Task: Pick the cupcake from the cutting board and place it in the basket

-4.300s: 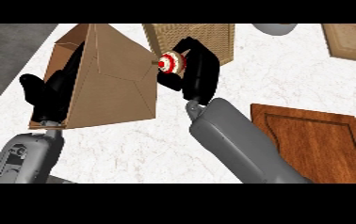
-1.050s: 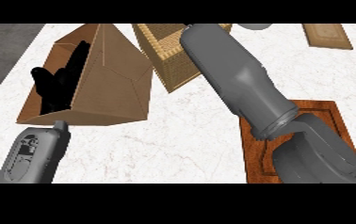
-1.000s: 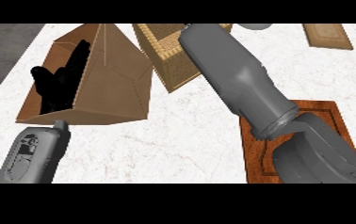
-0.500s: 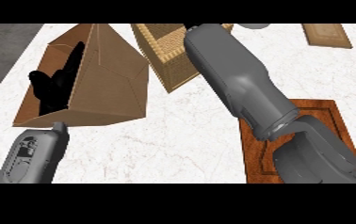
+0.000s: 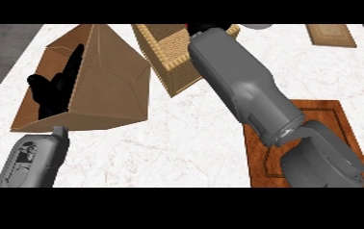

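Now the right robot hand (image 5: 204, 28), stretched far over the basket (image 5: 167, 45), is mostly hidden, its grasp unreadable; the left robot hand (image 5: 50, 86) rests open.

Woven basket (image 5: 168, 54), glossy wooden cutting board (image 5: 324, 113)

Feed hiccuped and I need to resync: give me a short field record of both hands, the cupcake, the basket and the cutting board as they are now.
basket: wicker, top centre, next to the cardboard box
right hand: at the view's top edge over the basket, mostly hidden
cupcake: only a red sliver beside the right hand, probably the cupcake
cutting board: lower right, no cupcake on the visible part
left hand: open, resting at the cardboard box's opening
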Tool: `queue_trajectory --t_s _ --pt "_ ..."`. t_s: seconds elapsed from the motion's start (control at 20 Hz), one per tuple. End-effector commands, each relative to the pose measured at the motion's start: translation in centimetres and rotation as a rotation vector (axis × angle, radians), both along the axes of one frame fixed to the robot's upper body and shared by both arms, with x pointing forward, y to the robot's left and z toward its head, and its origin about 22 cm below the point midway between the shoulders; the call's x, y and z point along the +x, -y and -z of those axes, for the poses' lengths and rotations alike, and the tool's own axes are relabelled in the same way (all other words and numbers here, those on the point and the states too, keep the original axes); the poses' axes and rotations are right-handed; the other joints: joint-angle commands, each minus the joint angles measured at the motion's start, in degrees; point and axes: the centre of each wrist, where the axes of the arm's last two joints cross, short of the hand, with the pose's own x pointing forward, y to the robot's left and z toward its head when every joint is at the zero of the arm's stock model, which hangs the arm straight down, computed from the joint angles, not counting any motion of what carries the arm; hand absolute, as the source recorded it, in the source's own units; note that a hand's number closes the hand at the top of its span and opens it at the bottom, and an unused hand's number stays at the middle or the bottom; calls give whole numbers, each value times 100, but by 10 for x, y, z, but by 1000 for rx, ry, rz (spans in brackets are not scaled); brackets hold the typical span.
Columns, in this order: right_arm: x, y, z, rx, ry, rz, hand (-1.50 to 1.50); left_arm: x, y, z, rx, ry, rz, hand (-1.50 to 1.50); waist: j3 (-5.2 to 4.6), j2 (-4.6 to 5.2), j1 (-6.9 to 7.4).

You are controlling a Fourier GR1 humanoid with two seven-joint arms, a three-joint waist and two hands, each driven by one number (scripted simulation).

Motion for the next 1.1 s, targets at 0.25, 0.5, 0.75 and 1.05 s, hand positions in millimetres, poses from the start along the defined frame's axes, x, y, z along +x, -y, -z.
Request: queue_trajectory --t_s 0.25,0.5,0.75,1.05 --pt "-7 2 26 -35 -102 133 150 -2 -11 1 -14 -18 -11 0 -19 -5 -90" --pt "-11 -8 15 -43 -115 137 150 -11 -14 21 -10 -34 -20 0 -22 -27 -133" --pt "-8 5 34 6 -183 137 150 -5 12 11 -30 -23 -9 0 -16 12 -72" --pt "-8 8 38 48 -192 135 150 -3 -10 8 -12 -20 -42 0 -17 16 -133"
